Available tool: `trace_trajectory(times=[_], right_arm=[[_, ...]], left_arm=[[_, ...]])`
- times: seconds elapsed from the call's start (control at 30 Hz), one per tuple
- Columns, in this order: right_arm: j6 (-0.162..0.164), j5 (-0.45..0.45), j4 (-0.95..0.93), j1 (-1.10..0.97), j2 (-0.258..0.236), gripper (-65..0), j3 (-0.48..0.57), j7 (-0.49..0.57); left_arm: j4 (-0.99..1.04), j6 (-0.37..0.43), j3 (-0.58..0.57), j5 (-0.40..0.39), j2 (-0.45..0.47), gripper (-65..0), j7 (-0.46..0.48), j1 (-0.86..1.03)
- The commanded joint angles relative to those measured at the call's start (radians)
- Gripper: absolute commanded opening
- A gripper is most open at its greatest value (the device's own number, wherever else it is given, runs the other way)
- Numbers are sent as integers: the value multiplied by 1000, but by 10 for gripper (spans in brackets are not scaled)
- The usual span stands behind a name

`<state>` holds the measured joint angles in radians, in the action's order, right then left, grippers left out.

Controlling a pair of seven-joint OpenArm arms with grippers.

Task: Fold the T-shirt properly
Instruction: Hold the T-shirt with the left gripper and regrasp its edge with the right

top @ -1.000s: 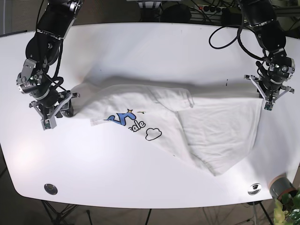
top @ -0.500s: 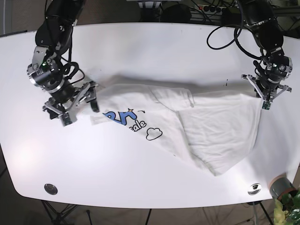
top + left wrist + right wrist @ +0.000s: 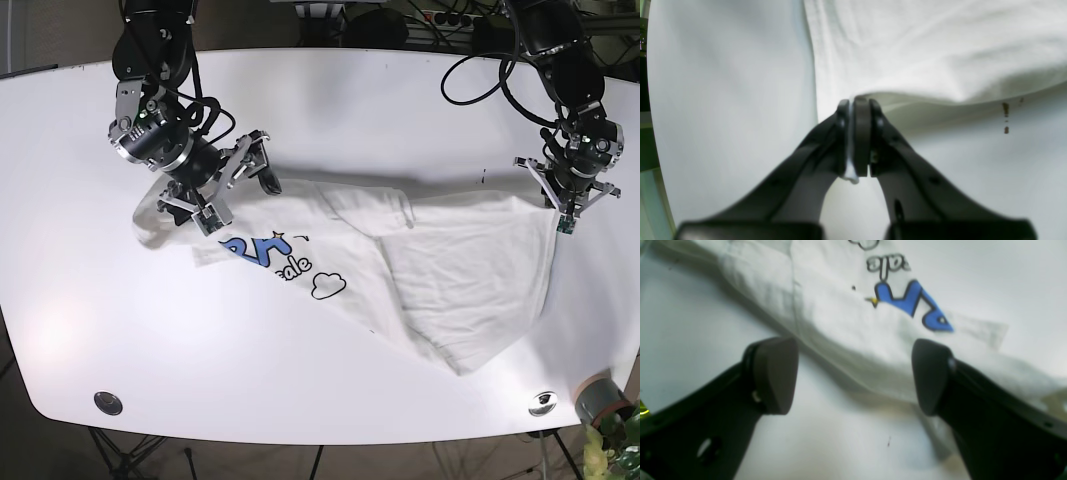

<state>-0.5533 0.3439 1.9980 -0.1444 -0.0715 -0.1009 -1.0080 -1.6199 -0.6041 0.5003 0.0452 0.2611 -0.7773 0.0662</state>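
Note:
The white T-shirt (image 3: 440, 265) with a blue and black print (image 3: 262, 253) lies crumpled across the middle of the white table (image 3: 330, 120). My right gripper (image 3: 238, 195) hovers open over the shirt's left end. In the right wrist view its two fingers (image 3: 773, 373) straddle the shirt's folded edge (image 3: 840, 326) just below the blue print (image 3: 913, 303), and the right gripper (image 3: 853, 373) holds nothing. My left gripper (image 3: 562, 220) is at the shirt's far right corner. The left wrist view shows the left gripper (image 3: 855, 106) shut on a thin edge of the white fabric (image 3: 923, 50).
Two metal discs (image 3: 108, 403) (image 3: 543, 402) sit near the table's front edge. A grey pot with a plant (image 3: 600, 400) stands off the front right corner. Cables (image 3: 480, 70) hang at the back right. Small dark marks (image 3: 1006, 115) dot the table beside the shirt.
My right arm has swung from the table's left side up and rightward over the shirt's left end, still open. The left gripper has barely moved and keeps its hold.

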Motion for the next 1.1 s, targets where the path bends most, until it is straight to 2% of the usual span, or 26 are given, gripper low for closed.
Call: trace_trajectory(times=[0.0, 0.07, 0.17, 0.4, 0.87, 0.93, 1.0, 1.07], right_arm=[[12, 7, 19, -4, 6, -141, -29, 16], [42, 8, 19, -25, 46, -141, -92, 16], [42, 16, 10, -44, 89, -141, -158, 16], [42, 17, -78, -48, 140, -141, -193, 18], [40, 19, -223, 6, 155, -144, -205, 53], [40, 19, -223, 15, 172, -185, -205, 53], [40, 19, -223, 18, 175, -260, -205, 53], [40, 19, -223, 18, 180, -365, -202, 53]], left_arm=[[-21, 0, 2, -3, 17, -650, 19, -15], [-21, 0, 2, -3, 17, -650, 19, -15], [-21, -1, -1, -3, 17, -650, 19, -15], [-21, -1, -2, -3, 17, -650, 19, -16], [-20, -1, -2, -3, 17, -650, 19, -16], [-20, -1, -2, -3, 17, -650, 19, -16], [-20, -1, -2, -3, 17, -650, 19, -16], [-20, -1, -2, -3, 17, -650, 19, -16]])
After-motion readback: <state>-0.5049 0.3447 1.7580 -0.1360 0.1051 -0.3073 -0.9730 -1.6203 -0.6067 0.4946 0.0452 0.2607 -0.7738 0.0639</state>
